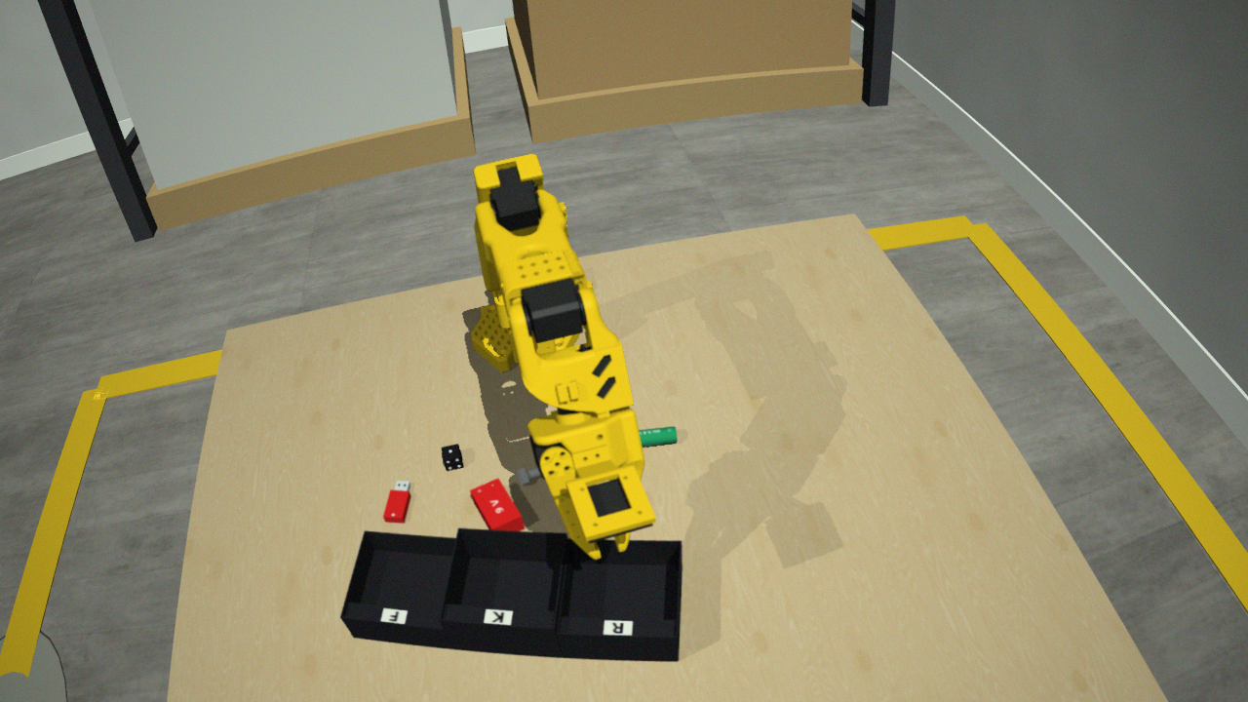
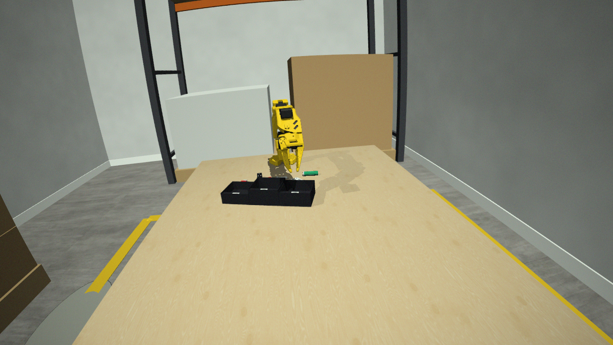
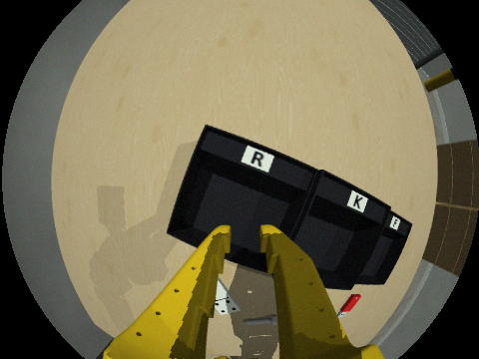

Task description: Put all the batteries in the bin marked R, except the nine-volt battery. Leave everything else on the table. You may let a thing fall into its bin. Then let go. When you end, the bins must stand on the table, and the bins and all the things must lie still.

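Observation:
A green cylindrical battery (image 1: pixel 658 435) lies on the table just right of my arm; it also shows in the exterior view (image 2: pixel 310 172). A red nine-volt battery (image 1: pixel 497 506) lies behind the middle bin. Three joined black bins stand at the front; the bin marked R (image 1: pixel 621 593) is the right one and looks empty in the wrist view (image 3: pixel 242 206). My gripper (image 1: pixel 606 548) hangs over the back edge of bin R, fingertips pointing down (image 3: pixel 245 235). It is open with nothing between the fingers.
Bins K (image 1: pixel 506 580) and F (image 1: pixel 397 576) adjoin bin R on the left. A red USB stick (image 1: pixel 398 501), a black die (image 1: pixel 451 456) and a grey bolt (image 1: pixel 526 474) lie behind the bins. A white domino (image 3: pixel 227 302) lies under my wrist.

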Motion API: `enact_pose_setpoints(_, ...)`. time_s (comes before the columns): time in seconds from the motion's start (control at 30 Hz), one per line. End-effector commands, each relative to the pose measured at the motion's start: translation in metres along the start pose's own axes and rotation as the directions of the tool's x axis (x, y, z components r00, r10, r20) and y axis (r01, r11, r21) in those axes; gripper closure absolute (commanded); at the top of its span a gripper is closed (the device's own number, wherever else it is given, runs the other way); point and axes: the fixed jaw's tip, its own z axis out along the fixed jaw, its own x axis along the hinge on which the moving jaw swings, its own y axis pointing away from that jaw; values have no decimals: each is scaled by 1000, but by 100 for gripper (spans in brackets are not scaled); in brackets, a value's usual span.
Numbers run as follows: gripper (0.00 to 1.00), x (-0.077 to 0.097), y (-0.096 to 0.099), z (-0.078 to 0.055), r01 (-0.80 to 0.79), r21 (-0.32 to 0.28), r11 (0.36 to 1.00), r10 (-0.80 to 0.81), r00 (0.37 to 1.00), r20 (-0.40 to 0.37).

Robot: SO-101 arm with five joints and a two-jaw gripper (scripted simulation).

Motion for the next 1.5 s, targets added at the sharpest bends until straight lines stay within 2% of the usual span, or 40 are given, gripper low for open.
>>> enact_pose_setpoints(0.0,93,-11,3,-10,10,-4,1000,-10,998,54)
enact_pose_setpoints(0.8,93,-12,3,-12,10,-4,1000,-10,998,54)
enact_pose_setpoints(0.93,93,-14,3,-24,10,-4,1000,-10,998,54)
enact_pose_setpoints(1.0,93,-14,3,-24,10,-4,1000,-10,998,54)
enact_pose_setpoints(1.3,93,-18,2,-67,10,-4,1000,-10,998,54)
enact_pose_setpoints(1.47,93,-17,2,-78,10,-4,1000,-10,998,54)
